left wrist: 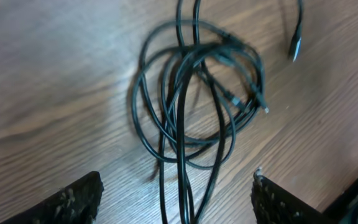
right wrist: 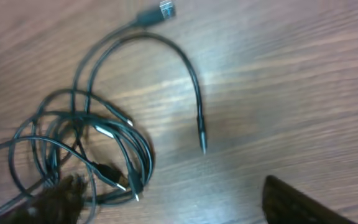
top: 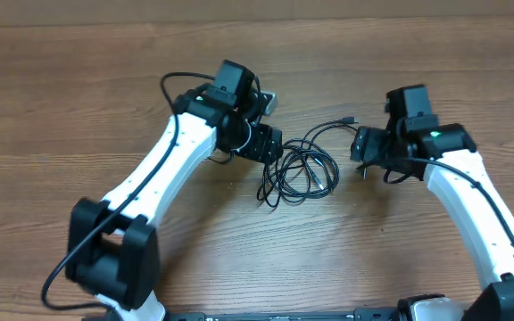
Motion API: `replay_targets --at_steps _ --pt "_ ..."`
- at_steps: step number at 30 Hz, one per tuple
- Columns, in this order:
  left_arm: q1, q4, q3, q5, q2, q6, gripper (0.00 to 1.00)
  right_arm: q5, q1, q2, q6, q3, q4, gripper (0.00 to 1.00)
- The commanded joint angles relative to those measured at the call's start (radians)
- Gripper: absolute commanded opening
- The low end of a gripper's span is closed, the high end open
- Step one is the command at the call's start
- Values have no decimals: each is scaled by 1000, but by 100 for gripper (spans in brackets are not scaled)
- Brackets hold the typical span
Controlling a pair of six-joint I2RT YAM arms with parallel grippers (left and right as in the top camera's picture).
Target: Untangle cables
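Observation:
The cables (top: 303,169) are thin black cords lying in tangled loops on the wooden table, between the two arms. One strand runs up right to a small plug (top: 351,119). My left gripper (top: 270,144) is open at the bundle's left edge. In the left wrist view its fingers straddle several strands of the cables (left wrist: 194,106) above the table. My right gripper (top: 362,147) is open just right of the bundle. In the right wrist view the cables (right wrist: 86,146) lie at left, with a USB plug (right wrist: 165,9) and a thin loose end (right wrist: 202,134) nearby.
The wooden table (top: 105,89) spreads around both arms. The thicker black arm cable (top: 172,85) loops behind my left arm. The table's front edge lies at the bottom of the overhead view.

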Motion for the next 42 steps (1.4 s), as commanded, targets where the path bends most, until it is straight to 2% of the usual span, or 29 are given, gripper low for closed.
replay_targets --at_steps 1,7,9,11,12,14,15,21,27,32,37,42 --pt "-29 -7 14 129 52 80 78 16 -16 -25 0 44 -7 93" --pt "-61 -68 14 83 115 95 76 13 -17 -25 0 44 -12 95" --pt "-69 -90 14 50 132 95 72 13 -17 -25 0 44 -12 95" --pt "-74 -101 14 24 144 96 55 13 -17 -25 0 44 -13 95" --pt "-74 -100 14 18 146 95 34 13 -17 -25 0 44 -14 95" --pt "-73 -99 18 19 142 95 12 13 -17 -25 0 44 -14 96" --pt "-71 -101 27 18 138 95 4 12 -17 -25 0 44 -14 98" --pt "-43 -161 184 43 78 71 4 -113 -17 -24 -2 43 -6 100" --pt "-32 -177 428 338 -5 68 4 -325 -15 -24 -129 42 23 100" --pt "-33 -176 565 417 -67 56 4 -322 -15 -23 -129 42 57 100" --pt "-34 -154 596 451 -111 27 4 -383 -14 -22 -122 42 126 100" --pt "-34 -66 596 517 -124 1 4 -493 -14 5 -122 42 138 100"
